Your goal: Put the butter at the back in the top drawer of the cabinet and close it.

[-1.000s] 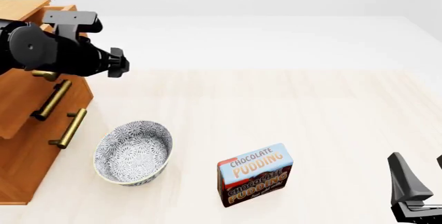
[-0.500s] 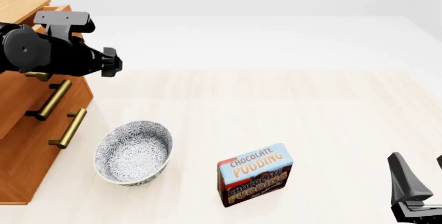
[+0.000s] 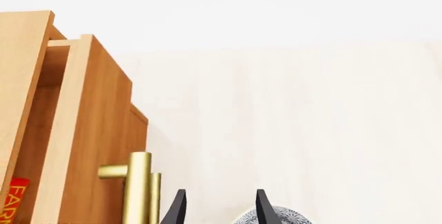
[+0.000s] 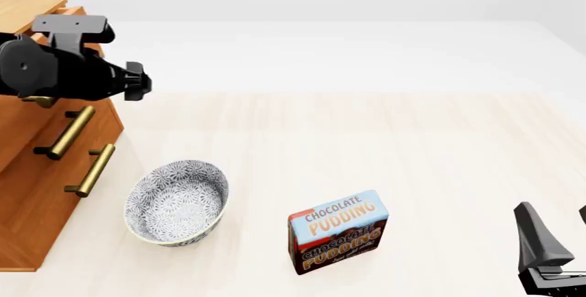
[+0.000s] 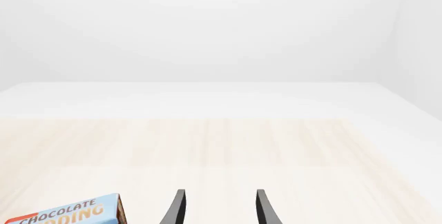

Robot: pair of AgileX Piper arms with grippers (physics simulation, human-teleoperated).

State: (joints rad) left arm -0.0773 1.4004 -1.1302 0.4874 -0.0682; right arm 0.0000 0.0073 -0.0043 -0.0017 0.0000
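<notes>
1. The left arm is raised against the light-brown wooden three-drawer cabinet (image 4: 37, 173). Its end effector (image 3: 219, 207) has parted fingers holding nothing, just beside a brass bar handle (image 3: 138, 188).
2. The small red butter box (image 3: 15, 202) lies inside the slightly open top drawer (image 3: 90, 131).
3. The right end effector (image 5: 219, 207) is low over the pale wooden surface (image 4: 412, 153), fingers apart and empty, near the blue-and-brown pudding box (image 4: 339, 230).

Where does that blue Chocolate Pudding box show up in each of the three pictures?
Front view: the pudding box stands near the bottom centre, right of the patterned bowl.
Right wrist view: only its top corner shows, at the bottom left edge.
Left wrist view: not in it.
Shared landmark: the pale wooden table, also and.
</notes>
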